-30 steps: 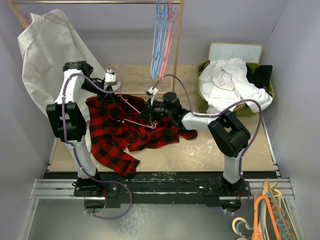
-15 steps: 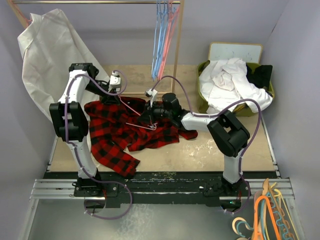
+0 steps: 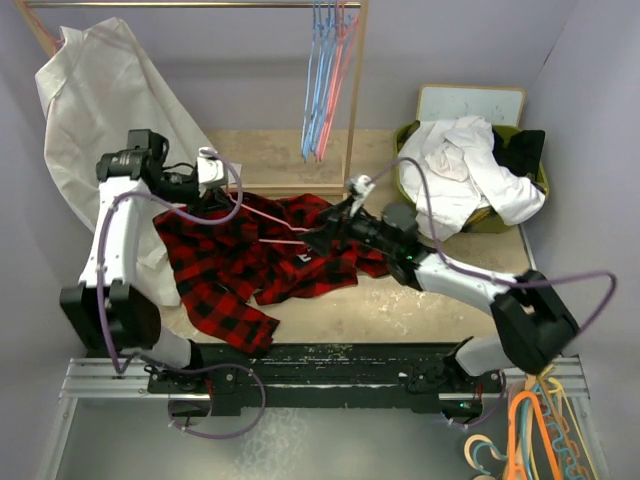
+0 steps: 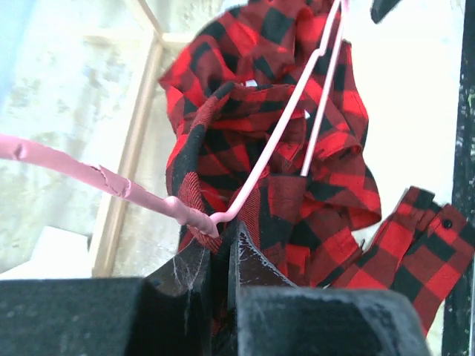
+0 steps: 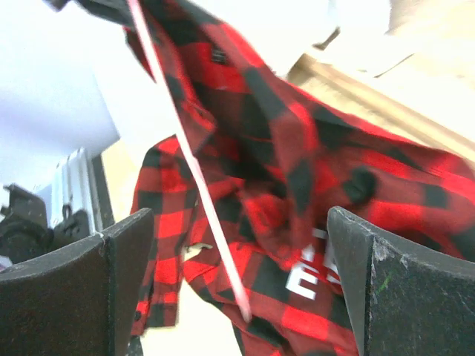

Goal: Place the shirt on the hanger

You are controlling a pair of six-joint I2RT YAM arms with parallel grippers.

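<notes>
Two arms meet at the shirt (image 3: 250, 270), which is crumpled on the table (image 3: 430, 300); the left gripper (image 4: 219, 245) is pinched tight on the hanger (image 4: 274, 137) along with a fold of plaid cloth; the right gripper (image 5: 239, 222) gapes wide, holding nothing, facing the shirt's white lettering; the hanger slants across the shirt's upper part.

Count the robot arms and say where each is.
2. The left arm reaches in from the left, left gripper shut on the hanger at the upper edge of the shirt. The right arm stretches from lower right, right gripper open over the shirt.
</notes>
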